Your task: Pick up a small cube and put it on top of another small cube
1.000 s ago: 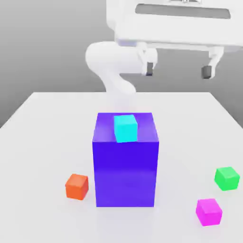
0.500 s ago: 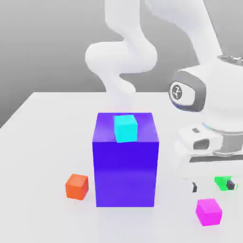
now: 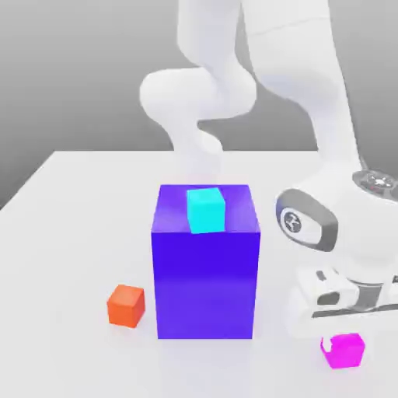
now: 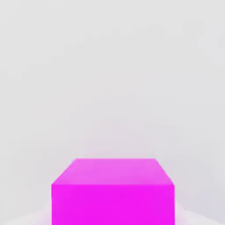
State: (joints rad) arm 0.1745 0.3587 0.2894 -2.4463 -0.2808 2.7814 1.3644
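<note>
Magenta cube (image 4: 113, 204), low at the desk (image 3: 70, 233), pinched by end effector (image 3: 343, 347); arm (image 3: 311, 70) reaching down, exterior view's right; open desk between cube and upright blue block (image 3: 205, 284)

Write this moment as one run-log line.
jaws: shut on pink cube | cyan cube: atop blue block | orange cube: on table, beside block | stacking: not done

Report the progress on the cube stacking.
No stack made: the magenta cube sits low on the white table. In hand: the gripper is down at it, apparently closed on it. Left: lifting it, then setting it on another small cube.
</note>
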